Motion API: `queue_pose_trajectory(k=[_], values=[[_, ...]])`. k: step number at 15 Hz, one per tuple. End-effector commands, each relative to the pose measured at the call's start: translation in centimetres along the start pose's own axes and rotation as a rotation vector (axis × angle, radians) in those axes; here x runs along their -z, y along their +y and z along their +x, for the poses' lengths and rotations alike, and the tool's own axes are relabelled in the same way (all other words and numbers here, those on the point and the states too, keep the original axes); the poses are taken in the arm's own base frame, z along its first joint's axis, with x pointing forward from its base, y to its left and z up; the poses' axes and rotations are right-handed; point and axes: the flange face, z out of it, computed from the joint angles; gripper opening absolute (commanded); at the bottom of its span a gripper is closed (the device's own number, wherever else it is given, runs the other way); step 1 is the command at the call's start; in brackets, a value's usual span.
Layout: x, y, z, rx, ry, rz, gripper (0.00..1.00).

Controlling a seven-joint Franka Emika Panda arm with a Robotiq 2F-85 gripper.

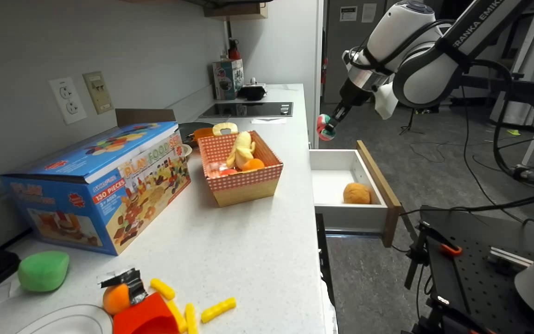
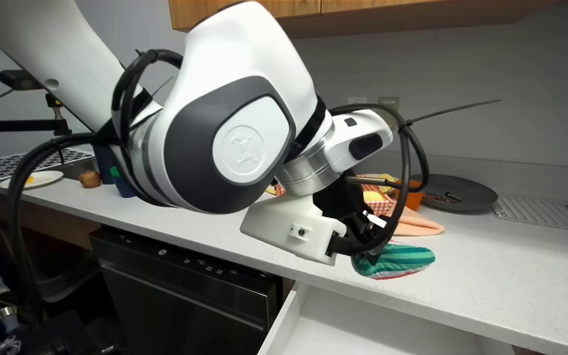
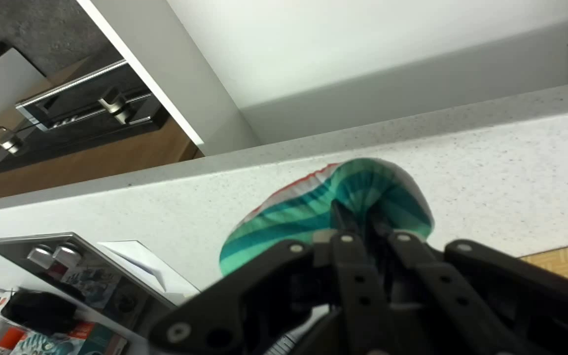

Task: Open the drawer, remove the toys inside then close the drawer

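Wrist view: the claw (image 3: 358,214) is narrow, its fingers pinched together on a plush watermelon slice (image 3: 289,222) whose green-striped rind bunches up between the tips. In an exterior view the plush watermelon slice hangs in the air, higher than the drawer (image 1: 329,185) and apart from it. That drawer stands pulled out beneath the edge of the table (image 1: 267,241), white within, with a wood-coloured front; a round orange-brown bun (image 1: 357,193) lies inside it, toward the front. On the table, a red-and-white checked basket (image 1: 248,189) carries a peeled banana (image 1: 239,152) and a rounded orange piece (image 1: 253,165). Near it stands a blue Play Food box (image 1: 146,199). Closer to that camera, yellow fries (image 1: 219,310) lie next to a red carton (image 1: 144,317), and a smooth green toy (image 1: 43,270) sits near the box.
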Motion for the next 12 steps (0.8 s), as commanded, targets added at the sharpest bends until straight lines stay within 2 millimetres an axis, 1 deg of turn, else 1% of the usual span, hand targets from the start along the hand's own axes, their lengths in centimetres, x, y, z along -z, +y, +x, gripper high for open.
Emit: queue_pose_trajectory(k=[1, 3, 4, 5, 6, 8, 9, 12], values=[[0.1, -0.1, -0.1, 0.0, 0.001, 0.002, 0.08], [0.1, -0.1, -0.2, 0.001, -0.001, 0.003, 0.08], [0.1, -0.1, -0.2, 0.001, -0.001, 0.003, 0.02], [0.6, -0.3, 0.9, 0.022, 0.029, -0.003, 0.02], [1.1, -1.0, 1.9, 0.041, 0.055, 0.001, 0.02], [2.5, -3.7, 4.6, 0.118, 0.109, 0.023, 0.02], [3.0, -5.4, 6.1, 0.165, 0.124, 0.031, 0.02], [4.1, -11.3, 9.6, 0.291, 0.176, 0.079, 0.02]])
